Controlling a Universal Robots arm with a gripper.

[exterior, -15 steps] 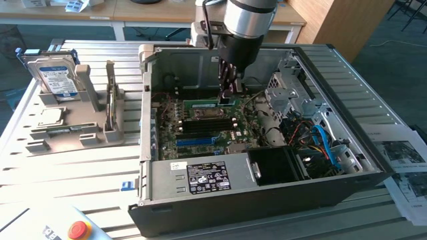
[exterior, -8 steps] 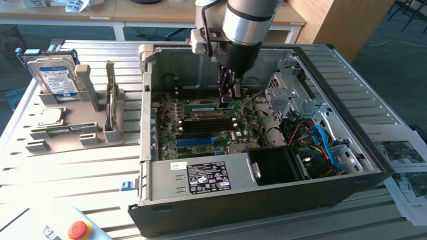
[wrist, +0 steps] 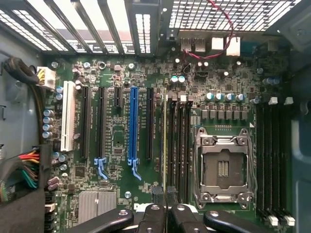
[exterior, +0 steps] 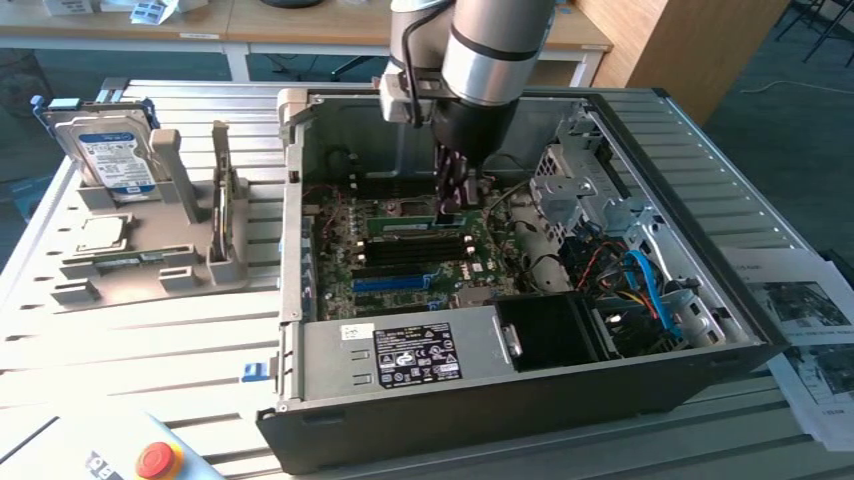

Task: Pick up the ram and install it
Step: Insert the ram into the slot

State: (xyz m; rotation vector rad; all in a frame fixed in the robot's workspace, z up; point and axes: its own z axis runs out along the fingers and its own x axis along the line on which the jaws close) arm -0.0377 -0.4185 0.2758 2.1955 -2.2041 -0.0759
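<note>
Tool (exterior: pixel 454 200), exterior view: lowered inside the open case (exterior: pixel 296 250), clenched on the ram (exterior: pixel 455 214), which hangs upright just above the board (exterior: pixel 400 270). Free room around it is tight. The case's rear wall lies behind the tool, and the drive cage (exterior: pixel 587 190) stands close on the exterior view's right. The power supply (exterior: pixel 400 355) closes off the near end. The case top is open, so the arm has clear room above. On the counter (exterior: pixel 160 330), well apart on the exterior view's left, a holder (exterior: pixel 200 260) carries a drive (exterior: pixel 114 155).

Wrist view: the tool (wrist: pixel 165 199) has its fingers (wrist: pixel 156 195) nearly together, pinching the ram (wrist: pixel 164 141), which appears edge-on as a thin green line. The ram runs along the row of black slots (wrist: pixel 181 145). It lies between the socket (wrist: pixel 222 167) on one side and the blue slot (wrist: pixel 133 126) on the other. It lines up with the slot of that row farthest from the socket. Whether its lower edge touches that slot cannot be told.
</note>
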